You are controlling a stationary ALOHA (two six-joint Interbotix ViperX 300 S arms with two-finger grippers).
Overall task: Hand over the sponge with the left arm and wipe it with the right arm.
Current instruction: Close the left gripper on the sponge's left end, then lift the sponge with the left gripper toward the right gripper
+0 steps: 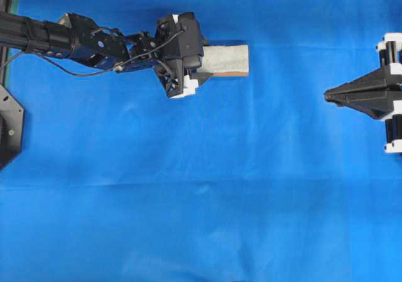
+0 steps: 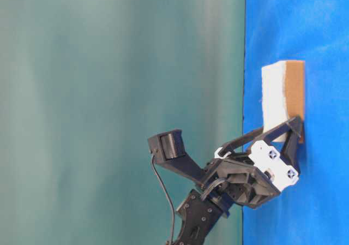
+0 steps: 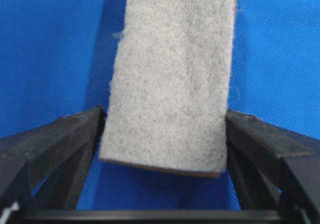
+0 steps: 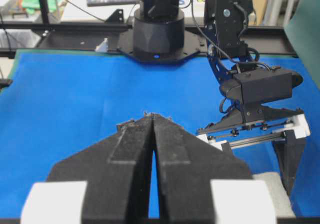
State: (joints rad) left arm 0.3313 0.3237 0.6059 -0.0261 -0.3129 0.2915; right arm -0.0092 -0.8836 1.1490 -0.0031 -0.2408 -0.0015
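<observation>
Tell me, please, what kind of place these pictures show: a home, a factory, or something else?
Most likely a robotics lab bench. A blue cloth covers the table, two black robot arms face each other over it, the left arm and the right arm, and behind them the right wrist view shows cables and cluttered desks.

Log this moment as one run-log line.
left gripper: open, straddling sponge | sponge: flat on blue cloth, not lifted | right gripper: shut, empty, apart from sponge | stage: pre-grasp
</observation>
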